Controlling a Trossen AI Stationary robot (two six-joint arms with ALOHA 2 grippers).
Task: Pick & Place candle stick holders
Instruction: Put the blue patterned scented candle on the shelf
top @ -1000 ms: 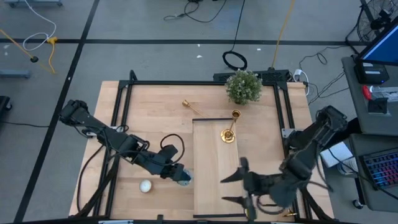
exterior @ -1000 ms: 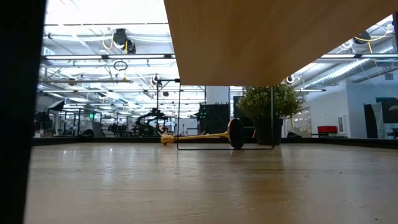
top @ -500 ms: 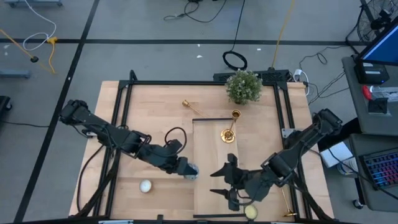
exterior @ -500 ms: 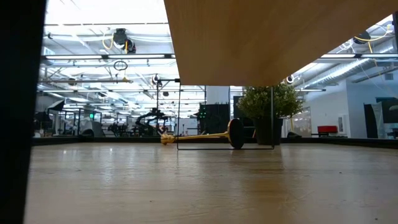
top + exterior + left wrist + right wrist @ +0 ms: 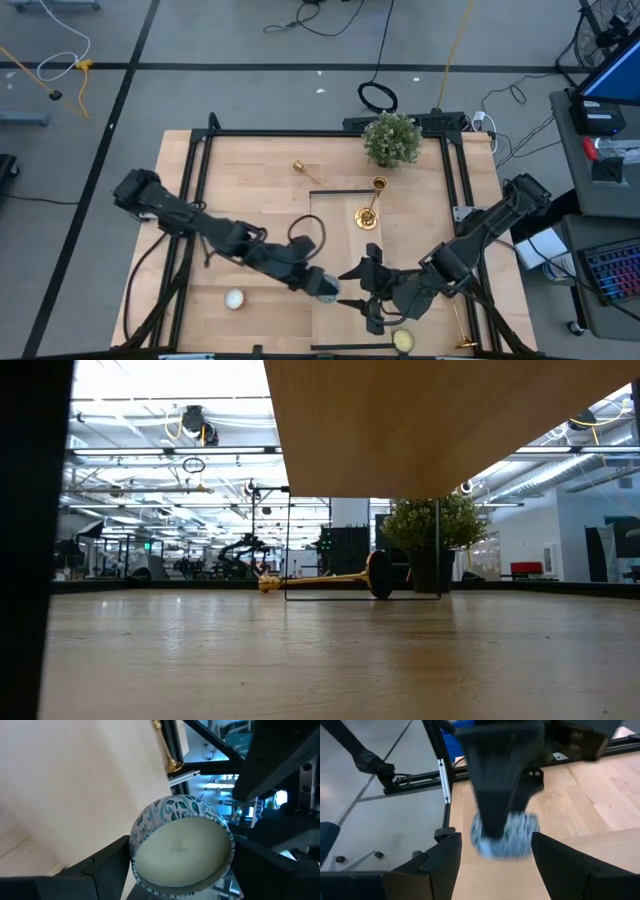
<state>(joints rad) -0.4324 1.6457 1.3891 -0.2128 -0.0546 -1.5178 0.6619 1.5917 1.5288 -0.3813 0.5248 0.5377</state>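
Near the bench's front edge, high view: the left gripper (image 5: 324, 287) holds a round patterned candle tin (image 5: 325, 286), jaws spread wide around it; the right gripper (image 5: 362, 288) faces it just beside, jaws parted and empty. Risk — the two grippers stand very close, so any forward move could knock them together or shake the tin loose. One candle stick holder (image 5: 367, 213) stands upright on the raised board (image 5: 340, 250) in mid-bench; a second candle stick holder (image 5: 306, 170) lies flat toward the back edge; a third (image 5: 460, 325) lies near the front right corner, partly under the right arm. A pale round candle (image 5: 234, 298) sits at front left, another (image 5: 403, 340) at the front edge. A small potted plant (image 5: 391, 139) stands at the back.

Low view: the lying holder (image 5: 325, 577) shows as a thin shiny brass stem with a round flared base — it would roll easily if nudged.

Left wrist view: the tin (image 5: 182, 847) has a teal leaf print on its wall and smooth cream wax inside; the grip is on a curved, slick wall, so slipping seems possible.

Right wrist view: the tin (image 5: 520, 837) shows between this arm's open fingers (image 5: 432, 865), still apart from them.
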